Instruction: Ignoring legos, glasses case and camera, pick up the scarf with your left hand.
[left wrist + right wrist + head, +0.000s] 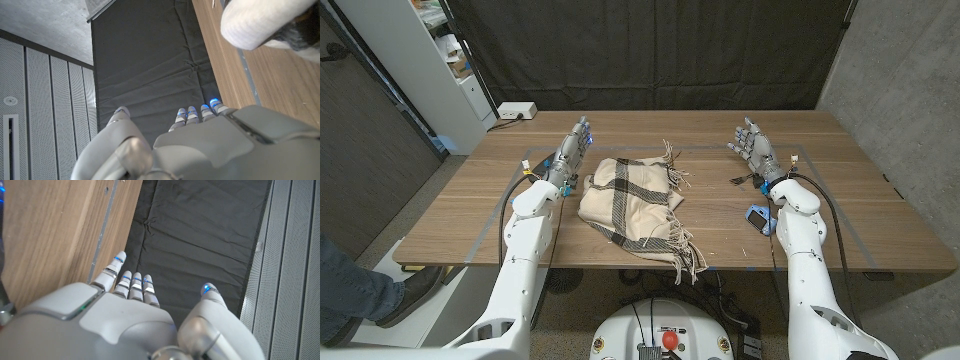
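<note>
Your left hand (572,152) stands at the far-left side of the folded plaid scarf (632,206), fingers straight and apart, holding nothing; your right hand (755,148) waits well apart on the other side of the wooden bench (450,215), likewise spread and empty. The scarf lies near the middle of the bench, cream with dark stripes, its fringe (685,255) trailing toward the near edge and another tuft reaching toward the far side. The hazard here is the cloth itself: it looks soft and layered, so a grasp that closes on the top fold alone will likely peel that layer up and let the rest unfold and drag across the bench. Closing on the fringe would be worse, since loose strands may slip out between the fingers. Come in too shallow and your fingertips will probably skate over the weave; press too hard and they meet the wood under it. A small blue-and-white object (757,217) sits by your right forearm, too small to identify; keep that arm quiet so it is not knocked. From the left wrist, a rounded pale edge of the scarf (260,25) shows beside the hand.
</note>
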Controlling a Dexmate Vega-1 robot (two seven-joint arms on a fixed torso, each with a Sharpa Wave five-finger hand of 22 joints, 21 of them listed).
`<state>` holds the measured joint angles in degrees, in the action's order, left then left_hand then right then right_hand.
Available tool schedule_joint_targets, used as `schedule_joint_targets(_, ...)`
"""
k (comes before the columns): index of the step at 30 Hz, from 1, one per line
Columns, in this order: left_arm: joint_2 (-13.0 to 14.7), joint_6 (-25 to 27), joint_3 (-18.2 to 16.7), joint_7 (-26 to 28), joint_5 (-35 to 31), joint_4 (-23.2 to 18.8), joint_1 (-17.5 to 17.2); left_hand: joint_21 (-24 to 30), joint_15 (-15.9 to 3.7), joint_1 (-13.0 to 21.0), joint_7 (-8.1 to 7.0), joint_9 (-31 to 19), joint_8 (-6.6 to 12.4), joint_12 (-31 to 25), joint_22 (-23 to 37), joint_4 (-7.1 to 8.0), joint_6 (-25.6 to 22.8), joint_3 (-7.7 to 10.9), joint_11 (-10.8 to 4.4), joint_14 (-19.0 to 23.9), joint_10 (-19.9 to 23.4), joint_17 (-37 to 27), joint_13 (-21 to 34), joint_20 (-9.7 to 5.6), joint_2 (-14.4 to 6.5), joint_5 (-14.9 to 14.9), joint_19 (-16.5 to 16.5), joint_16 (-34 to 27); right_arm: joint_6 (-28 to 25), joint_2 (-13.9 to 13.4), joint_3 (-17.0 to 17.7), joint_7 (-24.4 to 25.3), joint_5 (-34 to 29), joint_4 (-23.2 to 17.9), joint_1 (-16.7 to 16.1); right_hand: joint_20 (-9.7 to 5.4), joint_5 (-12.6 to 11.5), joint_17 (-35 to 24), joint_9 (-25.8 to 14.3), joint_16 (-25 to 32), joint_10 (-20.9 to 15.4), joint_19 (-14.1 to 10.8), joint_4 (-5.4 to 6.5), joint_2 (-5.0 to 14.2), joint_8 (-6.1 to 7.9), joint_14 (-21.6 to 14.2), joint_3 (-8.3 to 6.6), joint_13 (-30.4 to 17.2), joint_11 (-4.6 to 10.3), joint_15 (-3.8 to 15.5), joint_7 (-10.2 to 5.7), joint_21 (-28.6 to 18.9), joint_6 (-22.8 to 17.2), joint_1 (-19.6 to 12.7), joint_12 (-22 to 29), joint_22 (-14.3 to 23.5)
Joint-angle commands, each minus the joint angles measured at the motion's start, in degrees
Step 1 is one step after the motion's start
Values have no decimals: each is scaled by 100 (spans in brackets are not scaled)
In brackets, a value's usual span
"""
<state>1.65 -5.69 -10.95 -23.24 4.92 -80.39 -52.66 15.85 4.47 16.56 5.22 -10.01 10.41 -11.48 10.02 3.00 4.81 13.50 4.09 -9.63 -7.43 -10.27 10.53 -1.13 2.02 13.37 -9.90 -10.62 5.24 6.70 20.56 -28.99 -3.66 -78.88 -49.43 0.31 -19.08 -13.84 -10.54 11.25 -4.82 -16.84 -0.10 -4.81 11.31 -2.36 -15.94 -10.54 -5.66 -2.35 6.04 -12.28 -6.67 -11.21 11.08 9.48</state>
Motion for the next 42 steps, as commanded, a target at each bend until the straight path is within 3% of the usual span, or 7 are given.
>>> schedule_joint_targets(1,-318,26,-351,-258,-403,-357,-156,-31,44,44,44,-17,25,-33,11,-42,1,-2,7,-164,-33,-13,33,30,-24,-11,-250,-10,6,271,324,-279,-307,-3,60,12,-33,8,-27,33,-26,-39,-8,16,17,4,-17,-20,-18,-60,-30,4,-50,-28,21,27)
schedule_joint_targets(4,-338,153,-395,-295,-452,-533,-225,-42,47,46,50,-17,25,-32,12,-45,1,-1,6,-166,-35,-13,33,35,-31,-14,-258,-10,14,298,343,-302,-334,-14,68,12,-34,10,-27,34,-30,-40,-8,16,18,3,-16,-20,-25,-57,-30,7,-52,-27,22,27)
schedule_joint_targets(18,-471,-194,-531,-511,-445,-767,-399,-83,53,56,49,-17,32,-38,14,-56,-13,5,-4,-160,-23,-13,34,59,-61,-26,-286,-14,-20,375,362,-340,-447,-164,12,12,-37,24,-27,36,-39,-44,-11,21,17,-1,-8,-20,-28,-50,-40,23,-61,-21,21,27)
schedule_joint_targets(29,-486,-321,-587,-622,-451,-989,-497,-115,50,74,17,-21,128,-49,17,-79,-298,8,24,-130,6,-12,35,71,-94,-49,-250,-24,16,412,340,-347,-457,-233,6,12,-39,32,-27,39,-44,-45,-13,26,21,-7,-5,-20,-26,-52,-61,32,-78,-20,21,28)
schedule_joint_targets(35,-482,-338,-597,-658,-471,-1055,-525,-127,42,89,-32,-22,130,-72,18,-95,-344,12,4,-82,65,-11,36,106,-110,-59,-221,-39,103,436,317,-298,-473,-250,-17,-13,-53,73,-53,87,-441,-125,-29,56,151,-150,11,-49,-47,3,-133,51,-461,-19,156,32)
schedule_joint_targets(42,-430,-318,-580,-748,-494,-1063,-500,-132,51,105,-75,-24,135,-88,20,-111,-390,17,-4,-46,110,-11,38,129,-122,-69,-186,-48,176,447,296,-272,-461,-256,-35,-8,-62,93,-95,135,-640,-212,-42,74,268,-310,21,-82,-42,43,-208,46,-782,-20,220,35)
